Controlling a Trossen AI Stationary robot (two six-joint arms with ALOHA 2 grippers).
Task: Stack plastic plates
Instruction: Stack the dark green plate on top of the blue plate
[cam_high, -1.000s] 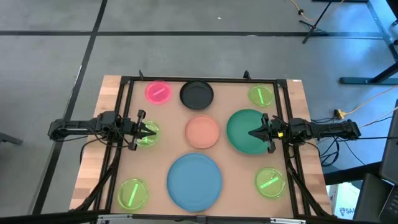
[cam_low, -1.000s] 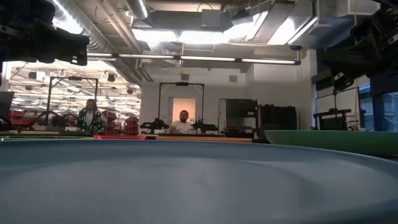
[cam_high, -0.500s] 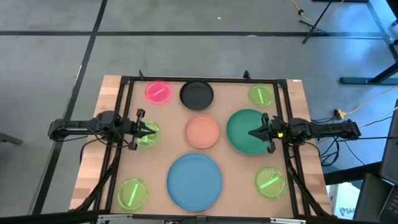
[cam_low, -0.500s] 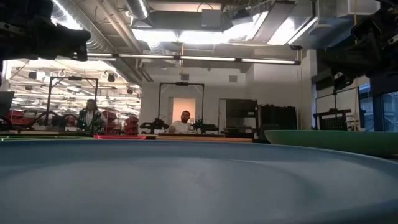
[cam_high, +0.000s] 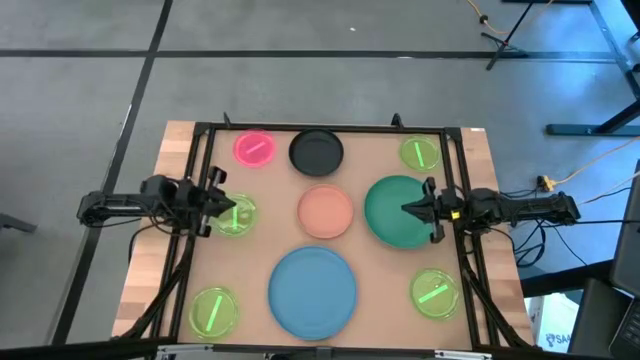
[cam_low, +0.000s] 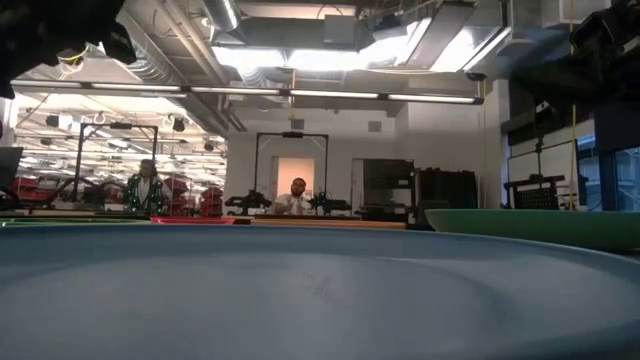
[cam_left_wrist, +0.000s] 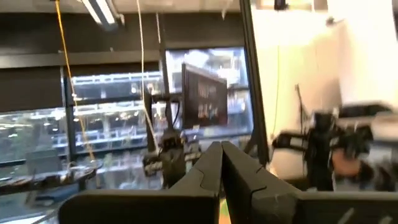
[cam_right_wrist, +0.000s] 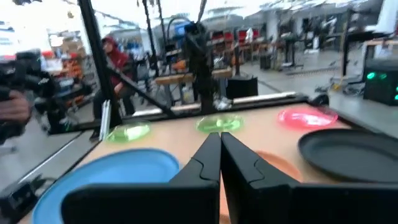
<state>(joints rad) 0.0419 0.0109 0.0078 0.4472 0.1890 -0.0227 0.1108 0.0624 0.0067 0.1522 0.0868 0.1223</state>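
Note:
The plates lie flat and apart on the table. In the high view the large blue plate (cam_high: 312, 290) is near the front, the salmon plate (cam_high: 325, 212) in the middle and the dark green plate (cam_high: 392, 212) to its right. The black plate (cam_high: 317, 151) and pink plate (cam_high: 254, 148) lie at the back. Neon-green plates (cam_high: 238, 216) (cam_high: 212, 312) (cam_high: 434, 293) (cam_high: 419, 153) sit around them. My left gripper (cam_high: 227, 208) is shut and raised beside the left neon-green plate. My right gripper (cam_high: 404, 210) is shut and hovers over the dark green plate.
A dark metal frame (cam_high: 320, 128) borders the table. In the low view the blue plate (cam_low: 320, 290) fills the foreground and the dark green plate's rim (cam_low: 540, 225) shows at right. People sit in the room far behind. Bare tabletop (cam_high: 265, 235) lies between the plates.
My left gripper has risen and tipped up. My right gripper has lifted slightly. No plate has moved.

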